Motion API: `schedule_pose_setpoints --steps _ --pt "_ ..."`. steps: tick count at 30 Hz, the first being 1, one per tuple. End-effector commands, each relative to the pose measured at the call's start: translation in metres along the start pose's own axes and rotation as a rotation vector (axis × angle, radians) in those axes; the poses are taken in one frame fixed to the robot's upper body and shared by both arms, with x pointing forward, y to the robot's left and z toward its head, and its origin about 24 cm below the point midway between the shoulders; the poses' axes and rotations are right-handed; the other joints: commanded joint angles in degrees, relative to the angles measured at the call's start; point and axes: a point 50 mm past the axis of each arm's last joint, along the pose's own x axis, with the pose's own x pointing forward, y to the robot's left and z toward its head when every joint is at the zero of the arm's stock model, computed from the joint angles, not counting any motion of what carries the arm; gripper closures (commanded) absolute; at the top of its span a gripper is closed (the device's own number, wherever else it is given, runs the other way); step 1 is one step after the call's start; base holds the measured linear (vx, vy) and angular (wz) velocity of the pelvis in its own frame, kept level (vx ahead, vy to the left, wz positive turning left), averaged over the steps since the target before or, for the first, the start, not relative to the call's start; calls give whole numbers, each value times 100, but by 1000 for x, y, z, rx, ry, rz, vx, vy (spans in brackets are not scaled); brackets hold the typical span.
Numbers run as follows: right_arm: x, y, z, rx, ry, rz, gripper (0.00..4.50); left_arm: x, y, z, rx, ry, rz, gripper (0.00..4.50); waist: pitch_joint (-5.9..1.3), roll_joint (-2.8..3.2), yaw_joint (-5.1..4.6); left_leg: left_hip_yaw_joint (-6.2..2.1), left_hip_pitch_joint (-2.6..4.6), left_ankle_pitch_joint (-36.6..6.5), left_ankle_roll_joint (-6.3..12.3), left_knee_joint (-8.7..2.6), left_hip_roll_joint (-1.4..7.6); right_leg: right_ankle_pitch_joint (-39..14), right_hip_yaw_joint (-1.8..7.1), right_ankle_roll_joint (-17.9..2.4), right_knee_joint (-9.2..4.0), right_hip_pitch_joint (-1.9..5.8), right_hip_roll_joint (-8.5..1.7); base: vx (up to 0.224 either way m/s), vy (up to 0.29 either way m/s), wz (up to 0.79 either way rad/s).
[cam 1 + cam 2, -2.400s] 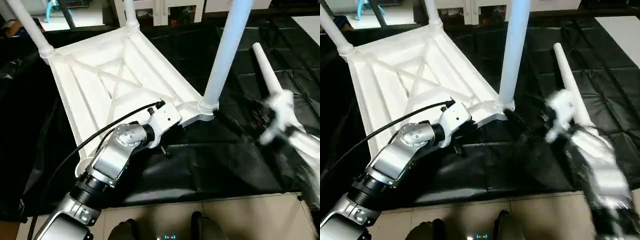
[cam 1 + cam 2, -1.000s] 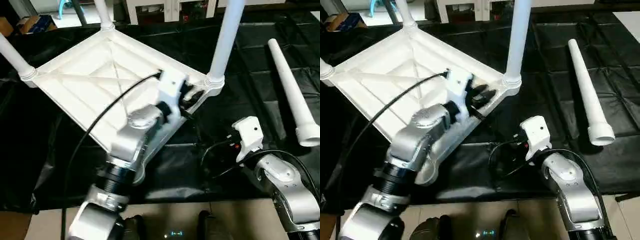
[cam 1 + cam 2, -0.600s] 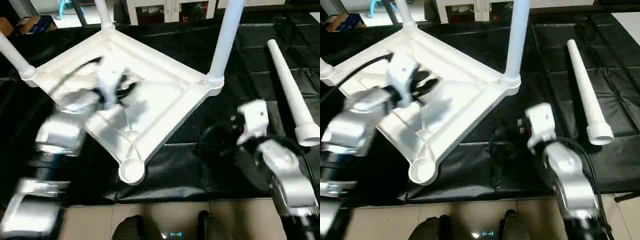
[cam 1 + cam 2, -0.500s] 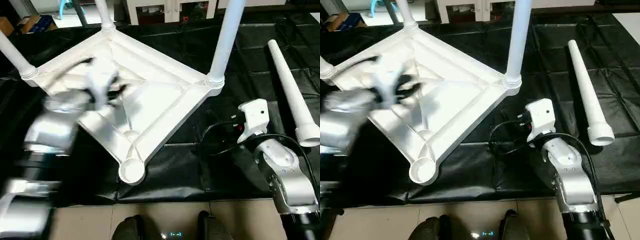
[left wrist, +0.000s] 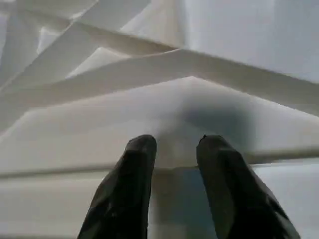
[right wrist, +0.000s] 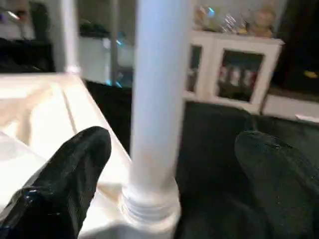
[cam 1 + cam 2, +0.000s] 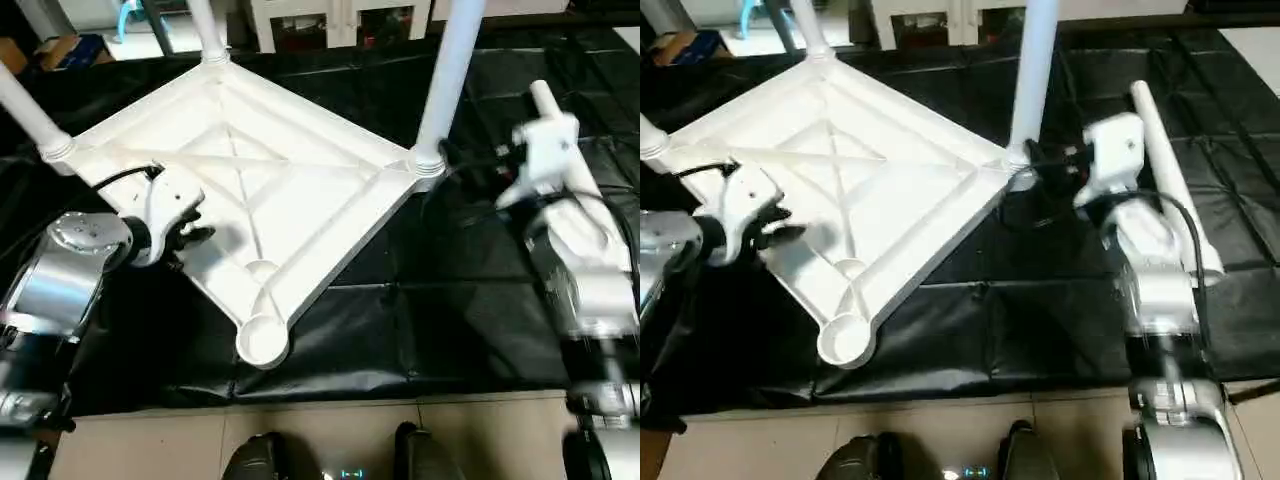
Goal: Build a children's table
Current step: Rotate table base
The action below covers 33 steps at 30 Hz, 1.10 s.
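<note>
The table top (image 7: 260, 170) lies upside down on a black sheet (image 7: 420, 320) spread over a raised work table, ribs facing up, one corner turned toward the robot. That near corner has a socket (image 7: 262, 343) which is empty, so I judge this is the one place not yet filled.

A little farther, the left gripper (image 7: 190, 222) rests at the left edge of the top. Its jaws stand a small way apart; in the left wrist view they point at a flat rib, and I cannot tell if they pinch it or only touch it.

At the right corner a leg (image 7: 447, 80) stands upright in its socket. The right gripper (image 6: 169, 164) is just short of it, pointing at its lower part, jaws wide apart and not closed on the tube.

Beyond, two more legs (image 7: 205, 28) stand in the left and far corners. The fourth leg (image 7: 1165, 170) lies loose on the sheet to the right, partly hidden behind the right arm.

So three legs of four are seated. What remains, as I judge it, is to fit the loose leg into the near socket and then turn the table onto its feet.
</note>
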Motion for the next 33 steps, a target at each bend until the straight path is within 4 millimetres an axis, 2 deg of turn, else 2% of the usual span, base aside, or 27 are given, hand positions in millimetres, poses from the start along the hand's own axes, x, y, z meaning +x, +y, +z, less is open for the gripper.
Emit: schedule_pose_setpoints --steps 1,2,4,5,7,9,10,11,12,13,14,16,20,23,24,26,27,28,30,31,33 --pt "8 13 -1 18 -8 124 0 8 -21 -14 -8 67 -104 277 -533 -102 -16 90 146 -334 837 -338 -77 -514 39 -1674 -181 461 33 0 0 0" --pt "8 13 -1 18 -8 124 0 8 -21 -14 -8 67 -104 277 -529 -100 -12 92 152 -369 842 -340 -72 -570 40 -1681 -192 453 31 0 0 0" --pt "15 17 -2 28 -10 173 0 11 -35 -15 -10 72 -161 277 -542 -96 -14 91 158 -389 835 -339 -61 -584 40 -1728 -181 449 20 0 0 0" --pt "17 17 -3 29 -9 186 0 12 -40 -15 -14 74 -183 277 -523 -118 -5 96 155 -457 819 -348 -60 -680 42 -1723 -203 445 22 0 0 0" --pt "22 19 -3 24 -13 222 0 12 -54 -14 -5 77 -250 277 -529 -144 -3 93 149 -443 826 -350 -56 -694 43 -1747 -199 452 22 0 0 0" --pt "24 19 -2 24 -16 226 0 13 -60 -12 0 70 -267 277 -518 -130 -2 97 156 -475 832 -350 -65 -790 37 -1727 -203 441 34 0 0 0" --pt "25 18 -1 24 -21 223 0 16 -69 -8 -10 48 -294 277 -511 -161 -18 97 137 -504 826 -355 -64 -840 39 -1711 -209 451 25 0 0 0" --pt "26 15 -2 17 -22 212 0 18 -78 -2 -26 21 -318 277 -503 -162 -22 101 137 -538 805 -359 -58 -916 45 -1708 -217 457 9 0 0 0" --pt "26 15 -2 17 -22 211 0 18 -79 -2 -26 20 -319 277 -503 -162 -22 101 137 -538 805 -359 -58 -916 45 -1708 -217 457 9 0 0 0" --pt "26 12 -2 11 -20 197 0 19 -83 0 -31 13 -333 277 -497 -156 -12 113 169 -695 787 -363 -60 -1166 47 -1647 -254 432 14 0 0 0" --pt "26 10 -3 6 -19 187 0 20 -86 0 -29 12 -340 277 -491 -116 -11 110 166 -691 774 -365 -60 -1171 42 -1636 -253 422 20 0 0 0" --pt "26 3 -3 -4 -20 162 0 21 -90 1 -22 10 -355 277 -494 -134 -11 108 152 -664 776 -363 -69 -1102 36 -1649 -245 434 24 0 0 0" --pt "23 2 0 17 -46 167 0 22 -94 5 -26 -4 -354 277 -509 -145 -2 110 145 -574 861 -349 -76 -961 32 -1662 -236 444 36 0 0 0" --pt "15 10 1 31 -69 225 0 25 -98 10 -51 -29 -337 277 -514 -142 30 115 160 -563 928 -354 -60 -930 27 -1635 -244 435 46 0 0 0" --pt "10 14 -1 29 -68 248 0 27 -100 14 -61 -48 -325 277 -489 -133 29 116 157 -599 929 -361 -57 -973 28 -1625 -255 419 54 0 0 0" --pt "-7 26 -9 24 -39 294 0 36 -101 38 -147 -192 -237 277 -461 -121 54 126 175 -768 882 -383 -45 -1192 30 -1525 -303 402 58 0 0 0" --pt "-9 28 -11 24 -32 299 0 38 -100 43 -162 -218 -214 277 -468 -125 96 155 240 -929 827 -380 -23 -1267 53 -1472 -350 350 73 0 0 0" --pt "-11 29 -11 25 -29 303 0 38 -99 46 -161 -235 -204 277 -499 -121 118 153 236 -990 788 -395 -15 -1317 47 -1478 -350 354 64 0 0 0" --pt "-19 32 -14 24 -5 328 0 37 -91 56 -171 -301 -160 277 -469 -185 104 152 154 -983 788 -415 -33 -1371 41 -1372 -350 383 66 0 0 0" --pt "-23 34 -15 22 9 343 0 37 -87 61 -180 -332 -138 277 -462 -185 123 166 171 -1048 777 -420 -27 -1479 61 -1266 -368 362 54 0 0 0" --pt "-37 33 -21 -11 88 344 0 29 -74 73 -183 -413 -124 277 -462 -192 120 149 146 -1050 735 -435 -29 -1584 62 -1172 -365 384 36 0 0 0"
